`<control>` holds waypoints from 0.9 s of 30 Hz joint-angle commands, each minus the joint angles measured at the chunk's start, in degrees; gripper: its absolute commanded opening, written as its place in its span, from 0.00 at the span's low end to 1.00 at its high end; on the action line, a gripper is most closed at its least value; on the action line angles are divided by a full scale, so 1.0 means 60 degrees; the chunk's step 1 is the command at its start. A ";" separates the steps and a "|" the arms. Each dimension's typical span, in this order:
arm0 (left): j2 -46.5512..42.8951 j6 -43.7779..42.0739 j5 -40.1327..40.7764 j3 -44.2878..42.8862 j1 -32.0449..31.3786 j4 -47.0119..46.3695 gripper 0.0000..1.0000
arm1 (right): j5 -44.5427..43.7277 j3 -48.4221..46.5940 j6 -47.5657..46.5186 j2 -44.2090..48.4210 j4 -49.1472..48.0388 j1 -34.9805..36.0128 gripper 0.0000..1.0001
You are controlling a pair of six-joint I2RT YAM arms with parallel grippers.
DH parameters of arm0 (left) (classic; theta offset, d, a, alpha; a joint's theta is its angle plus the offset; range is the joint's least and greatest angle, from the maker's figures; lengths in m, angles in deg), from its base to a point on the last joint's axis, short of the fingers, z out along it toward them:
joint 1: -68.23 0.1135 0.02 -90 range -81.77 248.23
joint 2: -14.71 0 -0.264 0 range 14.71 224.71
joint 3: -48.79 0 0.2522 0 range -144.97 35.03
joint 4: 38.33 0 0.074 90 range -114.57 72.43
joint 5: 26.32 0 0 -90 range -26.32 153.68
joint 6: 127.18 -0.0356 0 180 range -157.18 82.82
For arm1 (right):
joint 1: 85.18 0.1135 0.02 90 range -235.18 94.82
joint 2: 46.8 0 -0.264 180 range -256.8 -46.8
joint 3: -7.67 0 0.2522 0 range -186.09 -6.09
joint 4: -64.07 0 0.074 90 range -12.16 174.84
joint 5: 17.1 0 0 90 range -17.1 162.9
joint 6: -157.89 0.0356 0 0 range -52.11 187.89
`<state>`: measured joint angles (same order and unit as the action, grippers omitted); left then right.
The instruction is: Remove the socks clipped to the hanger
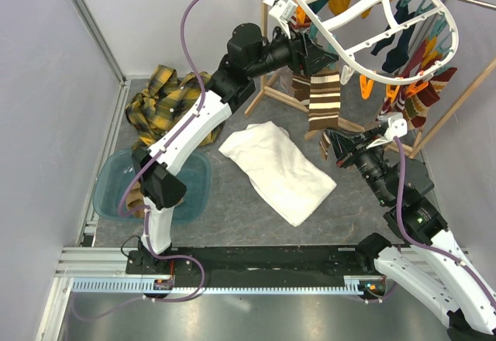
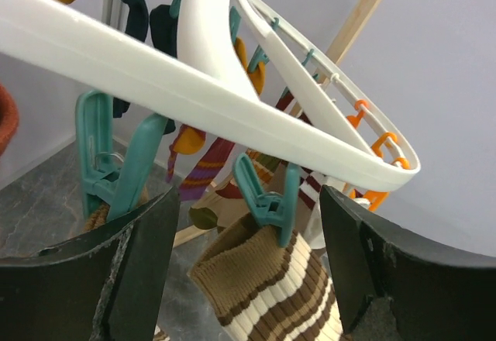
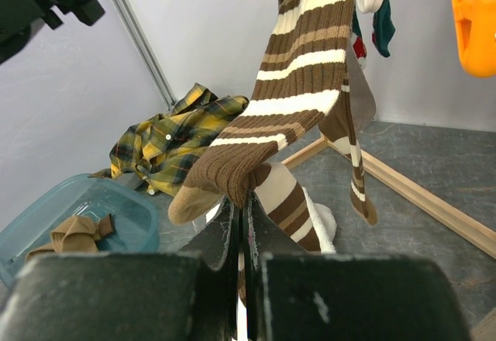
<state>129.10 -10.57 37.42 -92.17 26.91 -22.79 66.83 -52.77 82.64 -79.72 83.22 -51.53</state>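
The white oval hanger (image 1: 387,27) hangs at the top right with several socks on orange and teal clips; it also shows in the left wrist view (image 2: 232,85). A brown and cream striped sock (image 1: 324,97) hangs from a teal clip (image 2: 270,201). My left gripper (image 1: 314,56) is open, its jaws on either side of that clip and the sock's cuff (image 2: 256,279). My right gripper (image 3: 246,209) is shut on the lower part of the striped sock (image 3: 256,163), pinching it near the heel; it sits below the hanger (image 1: 332,141).
A white towel (image 1: 277,169) lies mid-table. A yellow-black plaid shirt (image 1: 164,101) lies at the back left. A teal bin (image 1: 151,190) holds a tan sock (image 3: 77,232). The wooden rack frame (image 1: 457,101) stands at the right, with a base bar (image 3: 418,194).
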 commanded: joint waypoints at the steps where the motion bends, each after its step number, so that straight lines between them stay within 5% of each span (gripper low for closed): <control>1: 0.0212 0.0282 -0.0252 -0.0553 0.0017 -0.0590 0.78 | 0.0029 -0.0380 0.0018 0.0097 -0.0092 0.0017 0.00; 15: 0.0418 0.1160 -0.0486 -0.0539 0.0017 -0.1454 0.62 | 0.0015 -0.0058 0.0121 0.0200 -0.0122 0.0032 0.00; 18: 0.0418 0.1263 -0.0472 -0.0553 0.0017 -0.1557 0.45 | 0.0015 -0.0116 0.0179 0.0171 -0.0122 0.0032 0.00; 19: 0.0403 0.1278 -0.0457 -0.0554 0.0017 -0.1557 0.28 | 0.0029 -0.0145 0.0194 0.0171 -0.0122 0.0032 0.00; 22: 0.0345 0.1307 -0.0384 -0.0495 0.0017 -0.1338 0.02 | 0.0088 -0.0189 0.0326 0.0141 -0.0063 0.0017 0.00; 27: -0.0006 0.1205 -0.0442 0.0339 0.0017 -0.1322 0.02 | 0.0029 -0.0292 0.0327 0.0214 0.0433 0.0031 0.00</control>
<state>131.33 -4.60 34.73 -92.93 26.91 -29.85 66.98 -52.75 84.15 -78.98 84.03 -51.53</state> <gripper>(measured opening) 0.087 0.011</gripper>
